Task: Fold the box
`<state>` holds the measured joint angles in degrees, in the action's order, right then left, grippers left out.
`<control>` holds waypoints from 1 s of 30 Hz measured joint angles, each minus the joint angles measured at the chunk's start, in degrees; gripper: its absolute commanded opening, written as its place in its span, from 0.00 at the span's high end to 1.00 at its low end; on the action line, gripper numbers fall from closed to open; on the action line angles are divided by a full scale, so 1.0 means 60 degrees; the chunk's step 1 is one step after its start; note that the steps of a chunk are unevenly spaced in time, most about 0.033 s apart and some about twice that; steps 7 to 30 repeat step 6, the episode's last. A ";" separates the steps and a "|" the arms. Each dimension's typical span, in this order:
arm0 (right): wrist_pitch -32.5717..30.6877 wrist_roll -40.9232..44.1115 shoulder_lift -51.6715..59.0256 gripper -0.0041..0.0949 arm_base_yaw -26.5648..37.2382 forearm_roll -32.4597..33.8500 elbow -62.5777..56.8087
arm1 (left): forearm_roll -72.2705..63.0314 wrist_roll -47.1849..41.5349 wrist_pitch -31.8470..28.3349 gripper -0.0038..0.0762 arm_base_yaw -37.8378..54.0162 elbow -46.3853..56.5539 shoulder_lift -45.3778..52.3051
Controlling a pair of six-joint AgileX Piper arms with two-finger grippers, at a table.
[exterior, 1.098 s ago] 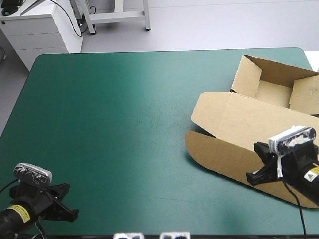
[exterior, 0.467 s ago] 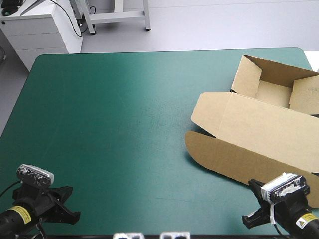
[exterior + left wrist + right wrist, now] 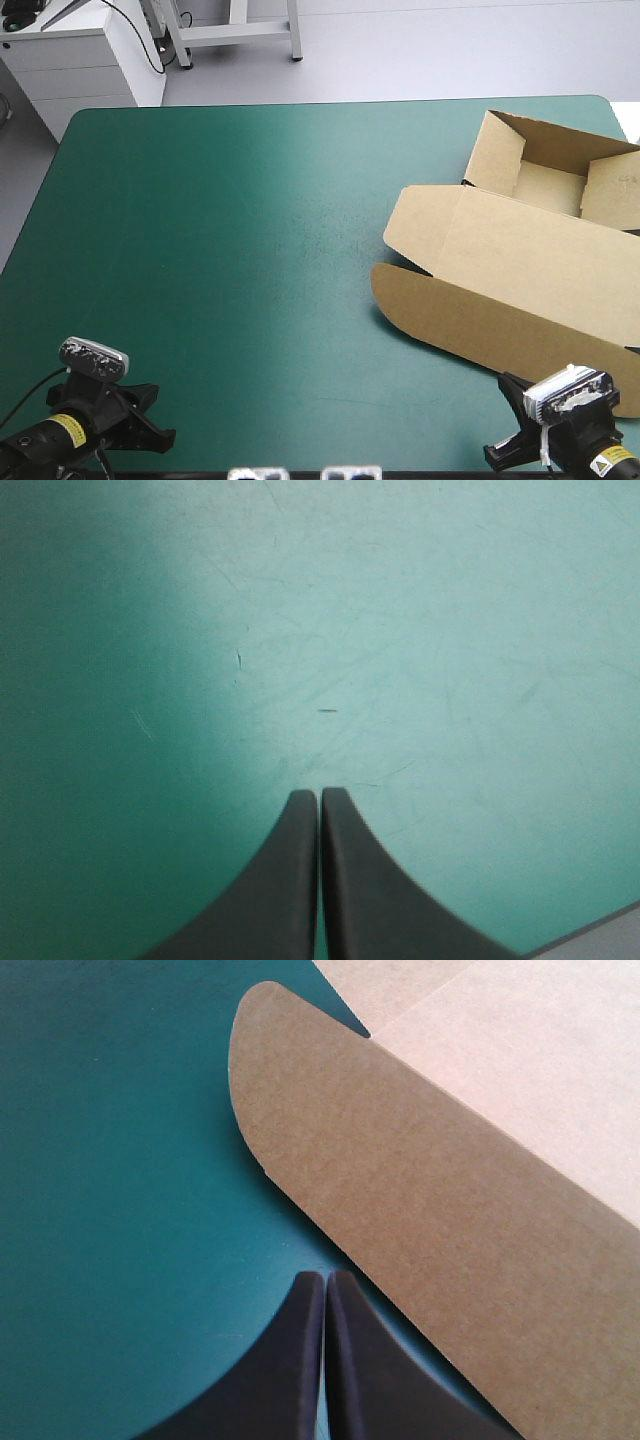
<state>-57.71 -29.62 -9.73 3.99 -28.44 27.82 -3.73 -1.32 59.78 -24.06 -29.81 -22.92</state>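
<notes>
The brown box (image 3: 520,265) lies at the table's right side. Its tray (image 3: 550,185) stands open at the far right with walls raised, and the lid lies flat toward the front, ending in a rounded front flap (image 3: 450,320). My right gripper (image 3: 503,430) is shut with nothing in it, low at the front edge, just off that flap's near rim. In the right wrist view its fingertips (image 3: 326,1275) point at the teal-green cover beside the flap (image 3: 400,1190). My left gripper (image 3: 150,420) is at the front left corner, shut over bare cover (image 3: 320,792), far from the box.
The teal-green cover (image 3: 250,250) stretches bare across the left and middle. The table's front edge (image 3: 600,930) shows close beside the left gripper. The box's tray reaches the table's right edge.
My right gripper has drawn back off the lid flap toward the table's front edge. The left gripper has shifted a little right and toward the front. The box has not moved.
</notes>
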 measured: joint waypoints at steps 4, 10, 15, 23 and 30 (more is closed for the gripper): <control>-0.0009 0.0218 0.0000 0.96 0.0000 0.0383 -0.0004 | -0.0157 0.0006 -0.0222 0.96 0.0000 0.0210 0.0000; -0.0019 0.0446 0.0000 0.96 0.0000 0.0581 -0.0004 | -0.0161 0.0006 -0.0346 0.96 0.0000 0.0217 0.0000; -0.0019 0.0446 0.0000 0.96 0.0000 0.0581 -0.0004 | -0.0161 0.0006 -0.0346 0.96 0.0000 0.0217 0.0000; -0.0019 0.0446 0.0000 0.96 0.0000 0.0581 -0.0004 | -0.0161 0.0006 -0.0346 0.96 0.0000 0.0217 0.0000; -0.0019 0.0446 0.0000 0.96 0.0000 0.0581 -0.0004 | -0.0161 0.0006 -0.0346 0.96 0.0000 0.0217 0.0000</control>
